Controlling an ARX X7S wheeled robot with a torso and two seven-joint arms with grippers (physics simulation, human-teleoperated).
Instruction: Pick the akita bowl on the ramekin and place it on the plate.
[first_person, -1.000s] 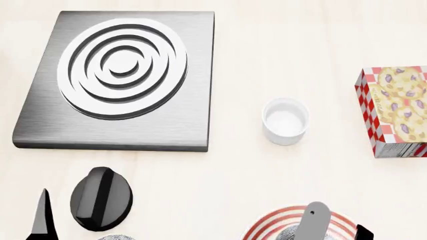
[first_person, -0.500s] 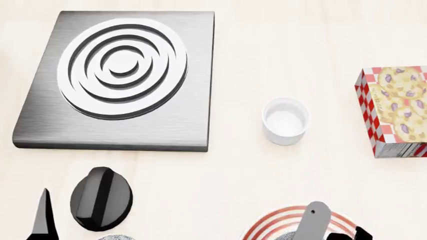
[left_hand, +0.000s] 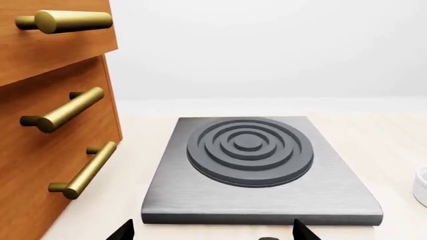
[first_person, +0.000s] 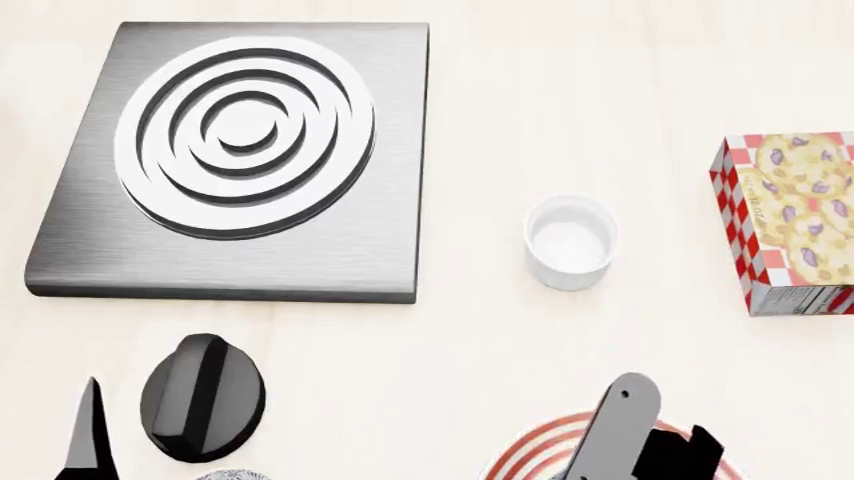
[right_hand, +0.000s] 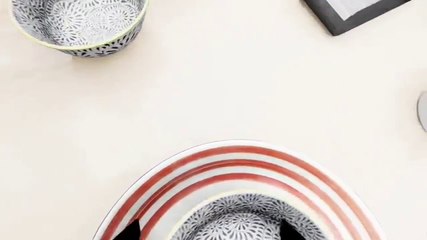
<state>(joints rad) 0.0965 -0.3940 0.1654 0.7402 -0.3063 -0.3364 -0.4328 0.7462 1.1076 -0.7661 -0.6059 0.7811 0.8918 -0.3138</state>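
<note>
The akita bowl (right_hand: 240, 216), speckled grey-black, sits upright in the middle of the red-ringed plate (right_hand: 240, 154). My right gripper (right_hand: 210, 232) hangs over it, open, with its dark fingertips spread about as wide as the bowl and closed on nothing. In the head view the right gripper (first_person: 674, 455) covers the bowl, and only the plate (first_person: 527, 452) shows around it. The white ramekin (first_person: 571, 242) stands empty farther out. My left gripper (left_hand: 212, 234) is open with nothing in it, facing the burner slab.
A second speckled bowl (right_hand: 79, 22) stands on the table away from the plate. A steel burner slab (first_person: 240, 150) lies at the back left, with a black knob (first_person: 203, 397) in front of it. A cookie box (first_person: 790, 222) stands at the right. Wooden drawers with brass handles (left_hand: 67, 110) are beside my left arm.
The right arm has come up higher in the head view and now covers the speckled bowl that showed on the plate before. The left arm has not moved.
</note>
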